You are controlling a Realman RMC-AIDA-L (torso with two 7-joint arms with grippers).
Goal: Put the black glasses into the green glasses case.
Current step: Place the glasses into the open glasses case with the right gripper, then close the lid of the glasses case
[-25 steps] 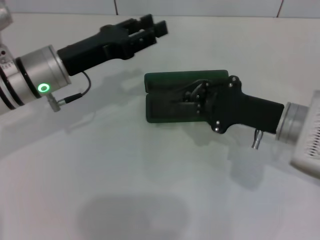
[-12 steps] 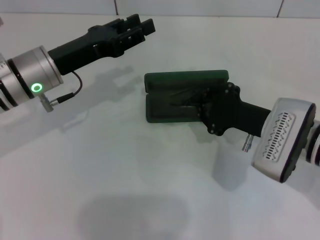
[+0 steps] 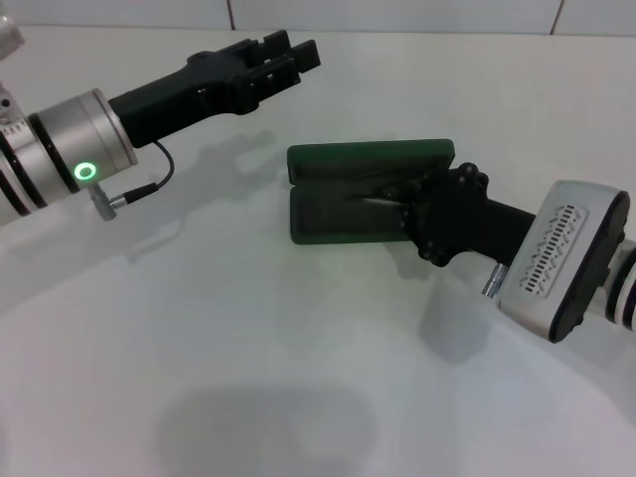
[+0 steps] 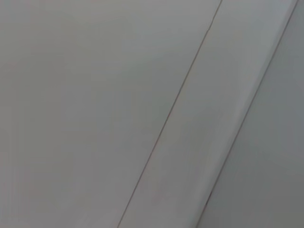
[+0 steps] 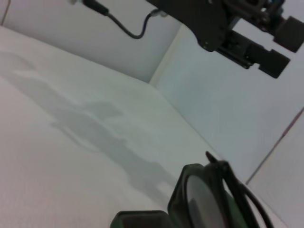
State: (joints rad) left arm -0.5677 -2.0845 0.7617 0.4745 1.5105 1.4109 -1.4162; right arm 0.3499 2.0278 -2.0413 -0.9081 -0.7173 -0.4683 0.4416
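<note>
With green glasses case (image 3: 348, 194) open, black glasses (image 5: 223, 190) inside

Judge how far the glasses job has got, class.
Done: the green glasses case lies open on the table. In hand: the right tool is over its tray, with the black glasses at the case. Left: release, withdraw. The left tool hangs apart.

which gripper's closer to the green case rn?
Right. The right gripper is at the open green case, over its right end. The left gripper is raised well off to the case's far left.
</note>
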